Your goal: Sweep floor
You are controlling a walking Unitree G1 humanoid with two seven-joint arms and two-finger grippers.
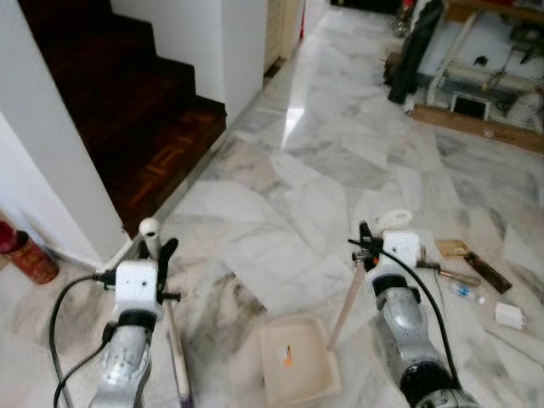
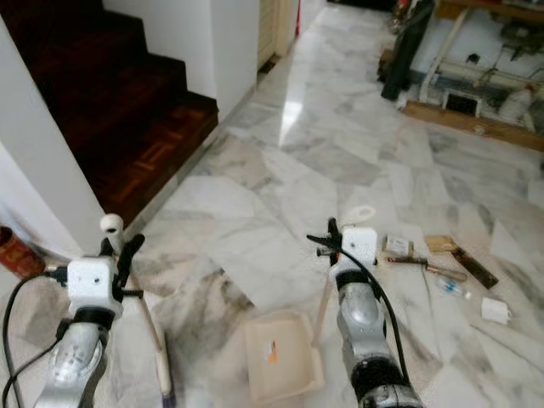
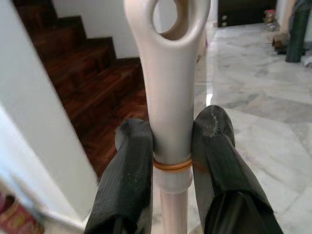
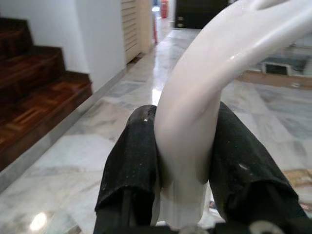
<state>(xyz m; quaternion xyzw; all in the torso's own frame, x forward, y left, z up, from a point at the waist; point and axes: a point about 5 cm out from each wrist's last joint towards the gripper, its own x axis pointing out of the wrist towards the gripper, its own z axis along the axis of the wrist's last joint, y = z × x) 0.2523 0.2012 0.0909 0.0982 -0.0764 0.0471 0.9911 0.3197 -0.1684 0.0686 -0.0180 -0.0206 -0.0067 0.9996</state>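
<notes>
Left gripper (image 3: 170,146) clamped on broom handle (image 3: 168,97), low at left near stairs (image 1: 127,110). Right gripper (image 4: 185,146) clamped on dustpan handle (image 4: 195,107). Dustpan (image 1: 293,357) rests on marble floor (image 1: 340,153) between arms. Small litter (image 1: 463,276) lies on floor, right of right gripper.

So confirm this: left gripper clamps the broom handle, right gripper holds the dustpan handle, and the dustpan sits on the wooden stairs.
Wrong only about the place: the left eye view shows the dustpan on the marble floor, between left gripper and right gripper. Both grips stand as stated.
</notes>
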